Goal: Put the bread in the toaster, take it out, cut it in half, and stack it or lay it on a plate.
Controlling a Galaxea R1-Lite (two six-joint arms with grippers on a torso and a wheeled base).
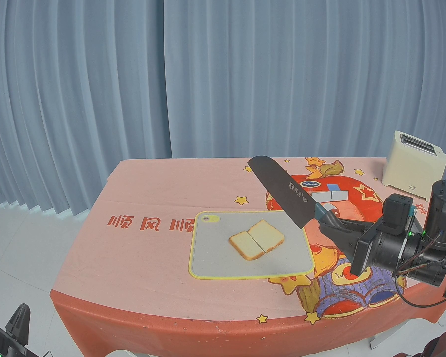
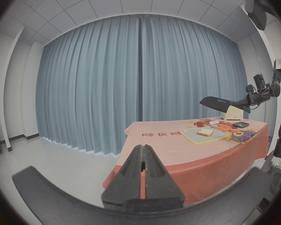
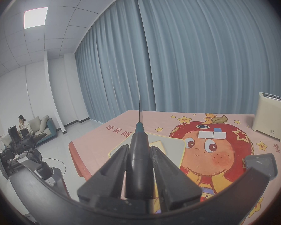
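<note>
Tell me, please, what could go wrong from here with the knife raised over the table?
The knife, gripped only at its handle by the right gripper, could twist or slip while being set down. Its blade hangs near the bread halves on the cutting board; a low swing might push them off.

Black knife [image 1: 282, 190], cream toaster [image 1: 414, 164], pink cartoon-printed tablecloth [image 1: 148, 194].

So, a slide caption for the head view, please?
Right gripper holds knife raised over table; halved bread lies on cutting board.

An office-like demo room: floor-length curtains [image 2: 140, 78], panelled ceiling [image 2: 131, 0] with flush lights [image 3: 36, 17], one cloth-covered table [image 1: 148, 194].
</note>
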